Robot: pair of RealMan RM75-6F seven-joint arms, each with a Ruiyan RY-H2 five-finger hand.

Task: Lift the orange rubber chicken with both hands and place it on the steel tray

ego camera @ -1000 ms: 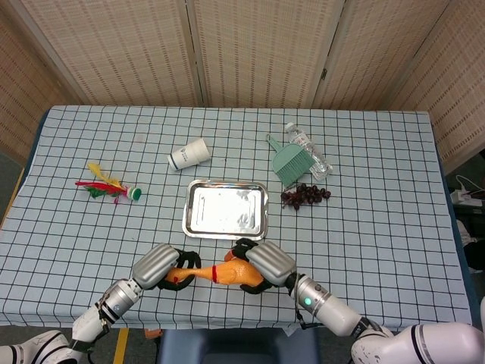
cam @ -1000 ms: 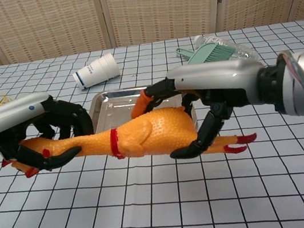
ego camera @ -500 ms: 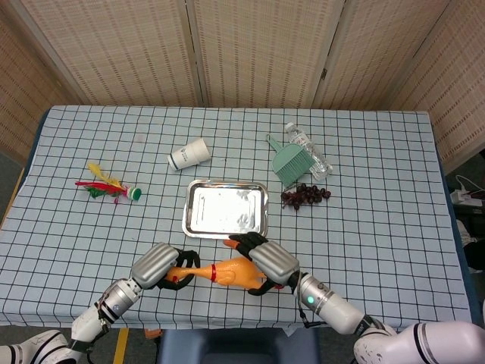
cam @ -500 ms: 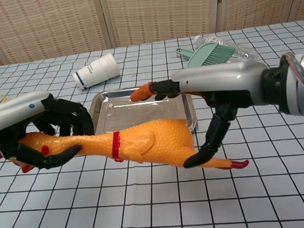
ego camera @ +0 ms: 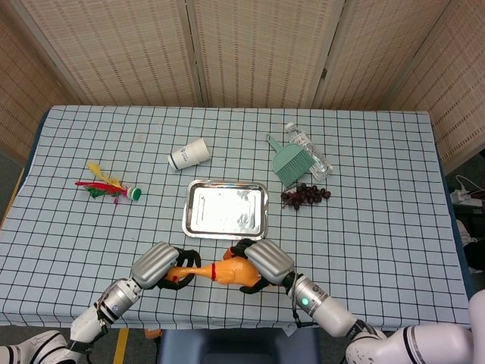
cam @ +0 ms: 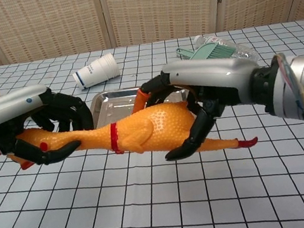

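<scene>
Nearest the table's front edge, the orange rubber chicken [cam: 143,130] hangs stretched out sideways between the two hands. The left hand [cam: 39,129] has its dark fingers wrapped round the head and neck end, just short of the red collar. The right hand [cam: 197,107] is curled over and under the fat body, with the legs and red feet poking out past it. In the chest view the chicken looks clear of the checked tablecloth [ego camera: 379,227], though I can't be sure from this angle that its feet aren't brushing it.

Just behind the chicken lies the steel tray [ego camera: 226,209], bare and shiny; from overhead the bird sits in front of the tray's near rim, not over it.

Further back, a bunch of dark grapes [ego camera: 305,195] lies right of the tray, beside a green dustpan brush [ego camera: 290,162] and a clear plastic bottle [ego camera: 308,149] (the two overlap). A white paper cup [ego camera: 189,154] is tipped on its side behind the tray, and a feathered shuttlecock toy [ego camera: 107,186] rests well off to the left.
</scene>
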